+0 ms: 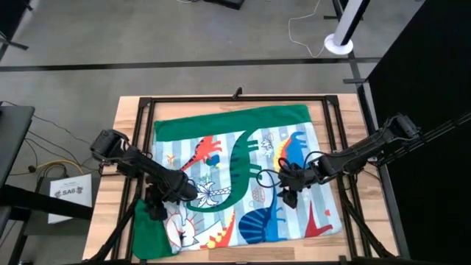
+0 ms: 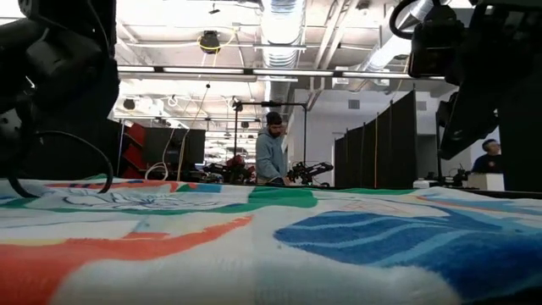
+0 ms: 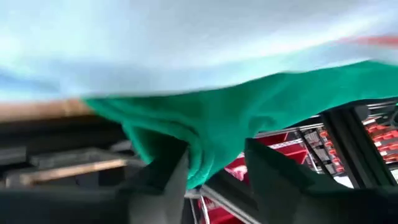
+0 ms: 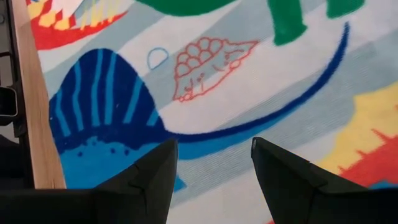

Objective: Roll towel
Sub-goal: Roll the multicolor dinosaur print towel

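Your dinosaur-print towel (image 1: 243, 173) lies spread across the table (image 1: 125, 110). Your left gripper (image 3: 214, 171) is open at its green edge; your right gripper (image 4: 214, 165) hovers unclenched above its blue dinosaur.

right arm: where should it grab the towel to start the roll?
Probably the near hem on its own side. The towel lies flat, so only an edge gives the fingers something to pinch. The left gripper is open at the green hem at the near left. The right gripper hovers open above the print, so bring it toward the table's near edge and pinch the hem there.
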### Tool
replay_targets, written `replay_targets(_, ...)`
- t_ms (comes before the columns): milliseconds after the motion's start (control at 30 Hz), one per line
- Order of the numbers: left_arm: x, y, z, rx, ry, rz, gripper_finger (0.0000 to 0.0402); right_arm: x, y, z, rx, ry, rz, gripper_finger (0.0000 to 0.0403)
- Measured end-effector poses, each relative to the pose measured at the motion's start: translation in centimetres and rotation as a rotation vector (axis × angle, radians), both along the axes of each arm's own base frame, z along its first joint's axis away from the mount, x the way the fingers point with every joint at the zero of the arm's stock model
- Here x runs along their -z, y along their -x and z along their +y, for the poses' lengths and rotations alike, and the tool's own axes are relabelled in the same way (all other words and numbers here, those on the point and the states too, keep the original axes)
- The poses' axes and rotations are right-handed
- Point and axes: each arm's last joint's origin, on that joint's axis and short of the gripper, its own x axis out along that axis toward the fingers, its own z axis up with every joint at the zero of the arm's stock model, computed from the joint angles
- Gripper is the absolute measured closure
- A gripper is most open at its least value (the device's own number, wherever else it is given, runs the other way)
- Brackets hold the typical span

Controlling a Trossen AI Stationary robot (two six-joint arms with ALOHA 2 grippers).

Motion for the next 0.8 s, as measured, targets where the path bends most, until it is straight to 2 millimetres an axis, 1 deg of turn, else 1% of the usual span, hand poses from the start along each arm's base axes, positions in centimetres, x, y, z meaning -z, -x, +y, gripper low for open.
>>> replay_targets(33,0.0,0.1,0.1,-0.003,-0.013,0.026,0.0303,0.0,0.0,0.0,0.0,0.0,0.0,0.0207)
replay_targets(100,-0.1,0.3,0.1,-0.006,-0.03,0.054,0.0362,0.0,0.0,0.0,0.0,-0.001,-0.004,0.0207)
replay_targets(133,-0.2,0.3,0.1,-0.016,-0.04,0.062,0.038,0.0,0.0,0.0,0.0,-0.002,-0.006,0.0207)
replay_targets(167,-0.2,0.4,0.2,-0.024,-0.049,0.071,0.0388,-0.1,-0.1,0.0,0.0,-0.005,-0.012,0.0207)
replay_targets(300,-1.3,0.4,0.2,-0.024,-0.06,0.131,0.0399,-0.2,-0.2,0.1,0.0,-0.009,-0.023,0.0207)
replay_targets(400,-3.1,-0.1,-0.1,0.003,-0.034,0.146,0.04,-0.2,-0.2,0.1,-0.002,-0.009,-0.022,0.0207)
replay_targets(467,-4.3,-0.9,-0.4,0.015,-0.01,0.126,0.04,-0.2,-0.2,0.1,-0.002,-0.01,-0.022,0.0207)
replay_targets(533,-5.6,-2.0,-0.5,0.006,0.022,0.057,0.0401,-0.2,-0.2,0.1,-0.003,-0.01,-0.022,0.0207)
replay_targets(667,-8.8,-4.6,0.0,-0.081,0.073,-0.082,0.0401,-0.2,-0.2,0.1,-0.001,-0.013,-0.023,0.0207)
replay_targets(767,-12.0,-6.1,0.7,-0.158,0.125,-0.198,0.0401,-0.2,-0.2,0.2,-0.017,-0.029,-0.028,0.0207)
replay_targets(800,-13.0,-6.4,0.9,-0.18,0.142,-0.23,0.0401,-0.3,-0.2,0.4,-0.045,-0.041,-0.032,0.0207)
